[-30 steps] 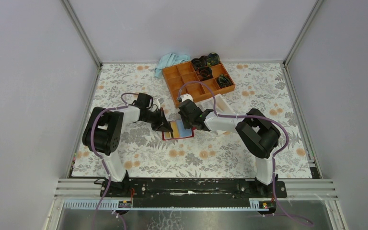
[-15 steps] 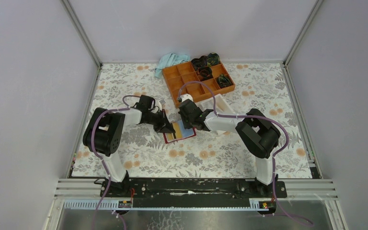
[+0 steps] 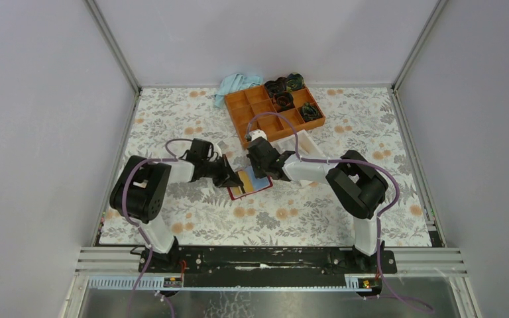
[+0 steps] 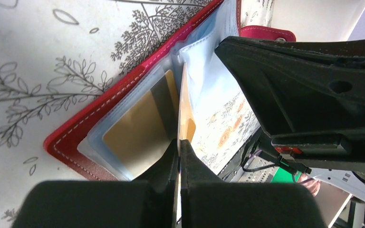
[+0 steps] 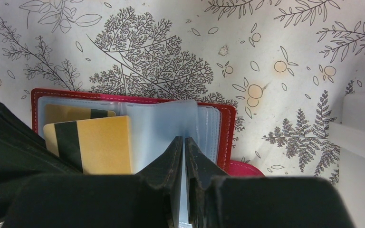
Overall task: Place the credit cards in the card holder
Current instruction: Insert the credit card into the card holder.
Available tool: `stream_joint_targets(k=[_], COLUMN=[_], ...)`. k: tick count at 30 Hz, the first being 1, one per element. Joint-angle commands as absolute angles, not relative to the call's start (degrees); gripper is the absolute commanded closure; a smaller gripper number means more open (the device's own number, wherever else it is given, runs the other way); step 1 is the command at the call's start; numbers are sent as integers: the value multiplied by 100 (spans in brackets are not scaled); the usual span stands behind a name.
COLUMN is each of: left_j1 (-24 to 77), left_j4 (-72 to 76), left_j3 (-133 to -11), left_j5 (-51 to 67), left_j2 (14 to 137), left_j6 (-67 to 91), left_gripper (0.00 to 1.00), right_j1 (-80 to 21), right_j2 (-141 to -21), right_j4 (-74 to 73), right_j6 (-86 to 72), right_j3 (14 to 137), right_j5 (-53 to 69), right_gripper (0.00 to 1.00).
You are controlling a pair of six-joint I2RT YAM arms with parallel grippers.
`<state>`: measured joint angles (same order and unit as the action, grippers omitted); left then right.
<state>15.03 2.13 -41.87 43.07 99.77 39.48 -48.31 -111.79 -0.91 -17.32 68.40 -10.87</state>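
Both grippers working at the open card holder [image 3: 248,185], mid-table

I read the left gripper [image 4: 179,142] as fully closed, clamping a gold card [image 4: 186,107] by its near edge; the card stands edge-on in the left wrist view, its far end over the holder half nearer the left arm; I cannot tell whether it has entered a pocket; a second gold card [image 5: 70,113] sits in a pocket beneath it; the right gripper [image 5: 184,140] is nearly closed, pinching a clear sleeve [image 5: 168,121] of the card holder by the fold; the holder lies open on the flowered table [image 3: 344,132], well short of the orange tray [image 3: 250,118]
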Motion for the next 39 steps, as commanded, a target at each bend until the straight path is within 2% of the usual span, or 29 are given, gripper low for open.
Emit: stream_joint_targets(k=[1,8,17,25,39], left_j1=[1558,1565,1637,1704,2069], left_j4=[935,1591,2571,2668,4131], left_j3=[-3729,-3199,-3101,-3186,-1752], left_j5=[3647,3368,3650,3725,2599], left_j2=[9680,9266,9542,9700,8917], left_j6=[4333,4772,5179,5170,6203], left_gripper=[100,100,100,100,100], right_j1=[-4843,-4841,-4850,-4843,-4843], right_j2=[-11391,-11400,-11408,-11408,-11436], right_j4=[-506,-502,-507,-507,-483], right_j6=[-1696,-1706,-1705,-1708,-1721], right_j3=[6797,6812,6798,6806,6782], right_j5=[-887,-856,-844,-836,-832], right_gripper=[87,87,87,87,87])
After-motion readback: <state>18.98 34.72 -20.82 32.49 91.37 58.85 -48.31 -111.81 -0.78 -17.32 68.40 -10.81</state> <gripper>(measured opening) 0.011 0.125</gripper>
